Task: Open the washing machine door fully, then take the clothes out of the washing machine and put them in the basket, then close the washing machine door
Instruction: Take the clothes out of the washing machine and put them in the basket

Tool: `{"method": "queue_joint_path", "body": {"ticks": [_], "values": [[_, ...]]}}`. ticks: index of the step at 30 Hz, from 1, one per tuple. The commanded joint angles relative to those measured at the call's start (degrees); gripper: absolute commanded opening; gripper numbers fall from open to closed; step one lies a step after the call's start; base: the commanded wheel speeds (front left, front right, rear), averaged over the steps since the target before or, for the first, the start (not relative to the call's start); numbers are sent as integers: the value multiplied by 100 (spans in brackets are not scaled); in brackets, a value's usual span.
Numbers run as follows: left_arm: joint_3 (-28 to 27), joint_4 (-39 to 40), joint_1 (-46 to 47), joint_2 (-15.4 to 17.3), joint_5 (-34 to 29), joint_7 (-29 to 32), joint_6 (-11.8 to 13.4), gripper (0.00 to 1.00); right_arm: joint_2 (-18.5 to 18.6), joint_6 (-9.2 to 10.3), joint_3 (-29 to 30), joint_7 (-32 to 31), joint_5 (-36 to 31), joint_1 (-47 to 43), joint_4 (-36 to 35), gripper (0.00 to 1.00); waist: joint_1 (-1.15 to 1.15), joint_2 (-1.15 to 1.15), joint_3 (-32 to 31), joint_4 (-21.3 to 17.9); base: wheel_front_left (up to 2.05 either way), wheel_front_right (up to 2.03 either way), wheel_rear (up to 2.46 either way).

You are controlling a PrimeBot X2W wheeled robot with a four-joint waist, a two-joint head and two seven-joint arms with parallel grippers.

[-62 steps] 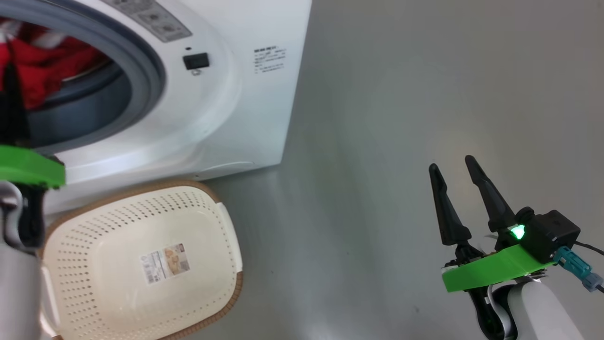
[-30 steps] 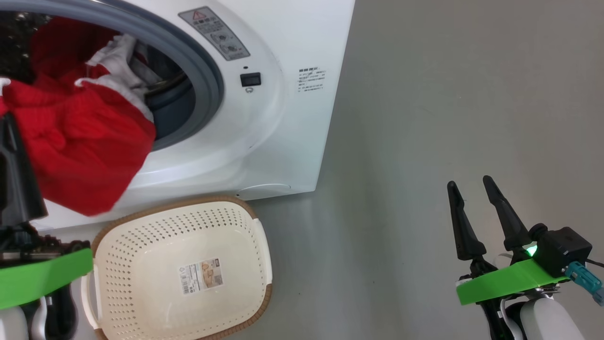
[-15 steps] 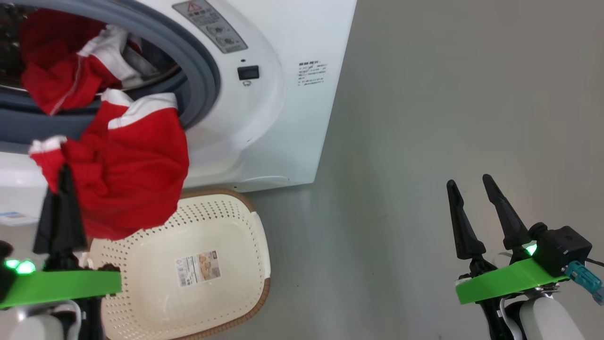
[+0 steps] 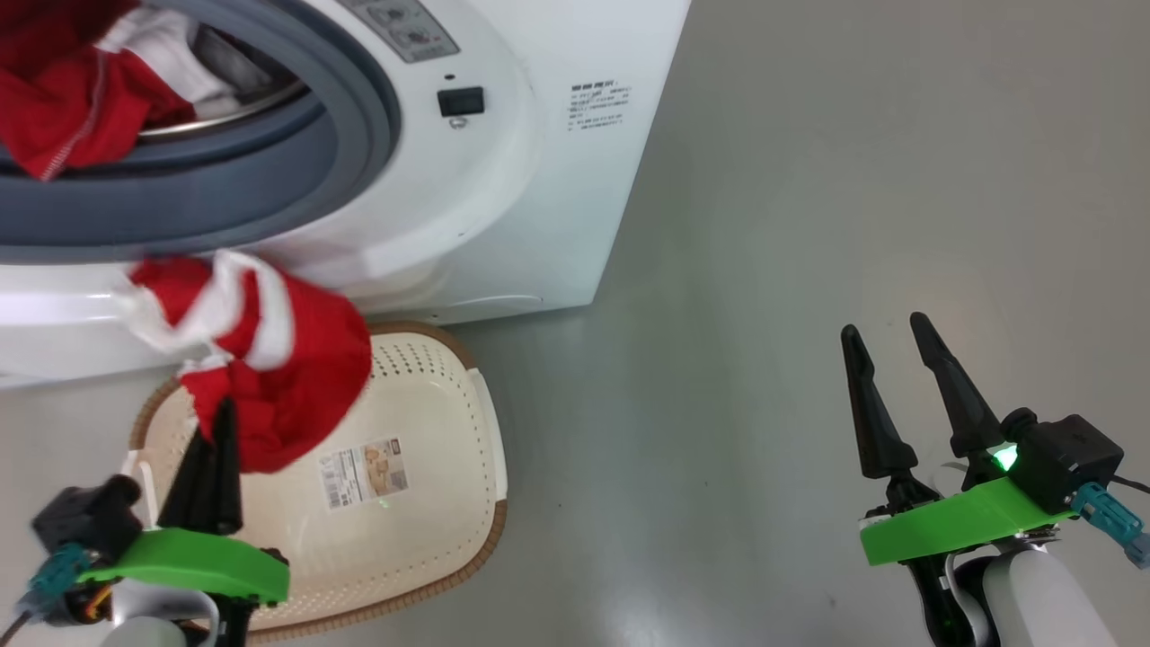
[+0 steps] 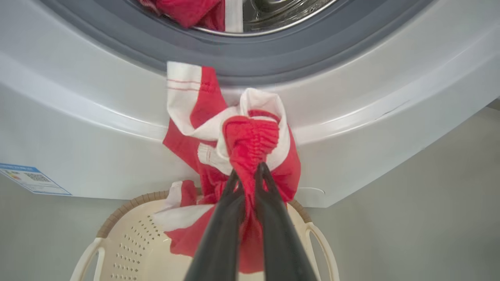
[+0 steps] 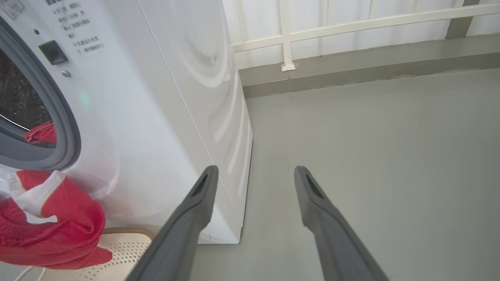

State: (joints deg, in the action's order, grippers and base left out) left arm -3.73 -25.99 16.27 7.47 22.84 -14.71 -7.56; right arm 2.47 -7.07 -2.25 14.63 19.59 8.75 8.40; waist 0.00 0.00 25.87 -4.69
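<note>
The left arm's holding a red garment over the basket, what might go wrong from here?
1. The left gripper pinches only a small bunched fold of the held garment; it may slip.
2. It hangs near the far rim of the basket; released here, part might land outside.
3. Another red garment lies at the drum lip and could get trapped if the washing machine is shut early.

Illegibly small print on the paper label (image 4: 362,473) inside the basket (image 4: 449,431) and on the washing machine (image 4: 557,216)
</note>
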Motion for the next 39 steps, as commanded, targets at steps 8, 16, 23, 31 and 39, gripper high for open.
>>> {"method": "queue_joint_path", "body": {"ticks": [8,16,23,31,39], "values": [[155,-709,331,221,136,-29,8,0,41,-42,-137,37,-22,105,-204,100,0,0,352,-53,0,0,0],[669,-1529,868,391,250,-29,8,0,41,-42,-158,37,-108,223,-260,100,0,0,810,-11,0,0,0],[936,-2199,1384,457,410,-29,8,0,41,-42,-169,37,-159,332,-331,100,0,0,1204,-2,0,0,0],[1073,-2666,1765,528,573,-29,8,0,41,-42,-185,37,-199,446,-406,100,0,0,1456,11,0,0,0],[1113,-2728,1844,554,706,-29,8,14,41,-42,-172,37,-227,464,-397,100,0,0,1454,35,0,0,0]]}}
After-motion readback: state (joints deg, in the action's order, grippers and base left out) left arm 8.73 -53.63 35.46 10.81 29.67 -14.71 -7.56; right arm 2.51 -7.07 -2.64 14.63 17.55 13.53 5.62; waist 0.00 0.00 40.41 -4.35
